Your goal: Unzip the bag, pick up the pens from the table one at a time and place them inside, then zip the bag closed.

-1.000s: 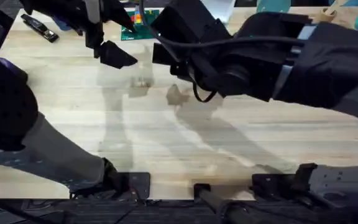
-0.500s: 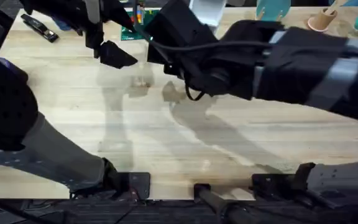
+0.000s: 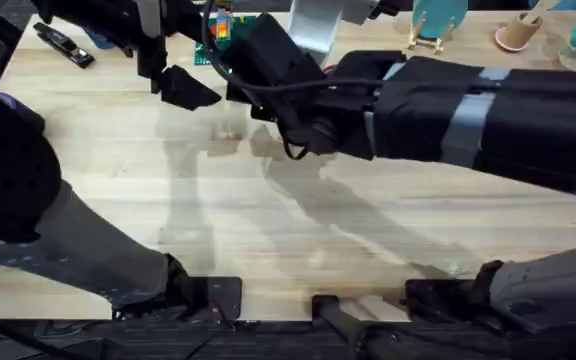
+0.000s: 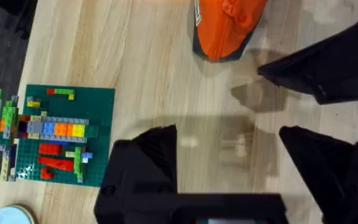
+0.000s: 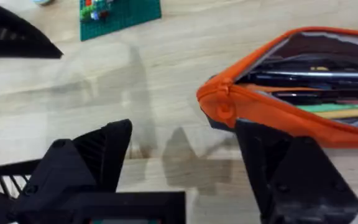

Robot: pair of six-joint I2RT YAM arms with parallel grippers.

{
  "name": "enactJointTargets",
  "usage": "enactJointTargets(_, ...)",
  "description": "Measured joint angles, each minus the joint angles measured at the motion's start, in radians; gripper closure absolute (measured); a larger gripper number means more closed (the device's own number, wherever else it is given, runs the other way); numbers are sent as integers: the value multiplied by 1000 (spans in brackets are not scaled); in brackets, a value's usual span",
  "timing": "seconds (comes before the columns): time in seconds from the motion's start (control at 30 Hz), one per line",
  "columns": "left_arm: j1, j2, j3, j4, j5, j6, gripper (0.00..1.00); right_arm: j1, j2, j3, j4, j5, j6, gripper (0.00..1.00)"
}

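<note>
Overhead: stapler [image 3: 64, 45] beside left arm.

Setting: we read this as a robotics lab workbench.
Surface: a large light-coloured wooden plank table [image 3: 268, 230] serves as the work area.
Rig: we see two black jointed robot arms mounted at the table's near edge.
Props: a green building-brick baseplate with coloured bricks [image 4: 58, 134], a black stapler [image 3: 65, 45] and an oblong orange fabric pencil pouch [image 5: 291, 106] lie about as test objects.
</note>
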Motion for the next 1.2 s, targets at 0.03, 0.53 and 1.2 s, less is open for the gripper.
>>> enactJointTargets(0.03, 0, 0, 0, 0, 0, 0, 6, -3, 0, 0, 7, 0, 0, 4)
enactJointTargets(0.53, 0, 0, 0, 0, 0, 0, 6, -43, 69, 0, 67, 3, 0, 5)
enactJointTargets(1.2, 0, 0, 0, 0, 0, 0, 7, -107, 139, 0, 106, 6, 1, 51)
